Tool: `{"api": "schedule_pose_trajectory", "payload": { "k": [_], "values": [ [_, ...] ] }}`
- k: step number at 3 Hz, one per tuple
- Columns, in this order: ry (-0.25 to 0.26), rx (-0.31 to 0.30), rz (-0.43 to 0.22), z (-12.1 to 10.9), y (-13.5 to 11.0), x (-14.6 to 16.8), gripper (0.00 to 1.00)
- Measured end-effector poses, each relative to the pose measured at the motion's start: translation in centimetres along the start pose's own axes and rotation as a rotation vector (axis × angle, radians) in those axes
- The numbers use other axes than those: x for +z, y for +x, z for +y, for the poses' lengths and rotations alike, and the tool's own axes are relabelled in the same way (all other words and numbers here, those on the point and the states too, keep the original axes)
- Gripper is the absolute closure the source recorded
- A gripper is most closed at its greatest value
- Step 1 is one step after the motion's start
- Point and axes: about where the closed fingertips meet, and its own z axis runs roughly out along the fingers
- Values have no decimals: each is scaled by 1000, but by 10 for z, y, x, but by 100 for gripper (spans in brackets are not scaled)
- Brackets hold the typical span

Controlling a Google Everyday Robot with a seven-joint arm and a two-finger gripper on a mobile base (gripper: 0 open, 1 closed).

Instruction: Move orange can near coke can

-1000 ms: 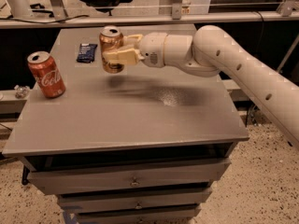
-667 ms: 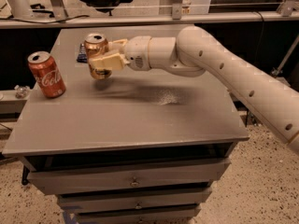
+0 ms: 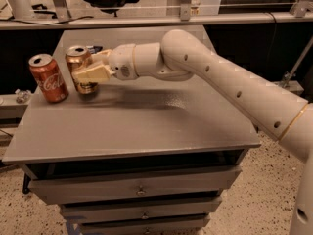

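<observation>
Travel leftward over the bench had brought the orange can, upright, to just beside the coke can, a thin gap between them. The pincer was clamped around the orange can's body, so the task looked nearly done; whether the can's base touched the bench I could not tell

The cream gripper has carried the golden-orange metal can leftward. It now hangs just beside the red Coca-Cola can.
</observation>
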Motion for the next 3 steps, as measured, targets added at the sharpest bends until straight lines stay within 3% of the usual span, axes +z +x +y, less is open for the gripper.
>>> {"api": "schedule_pose_trajectory", "payload": {
  "k": [2,3],
  "values": [
    [-68,-1,-20,16,5,30,100],
    [-94,-20,-13,20,7,38,82]
  ]
}}
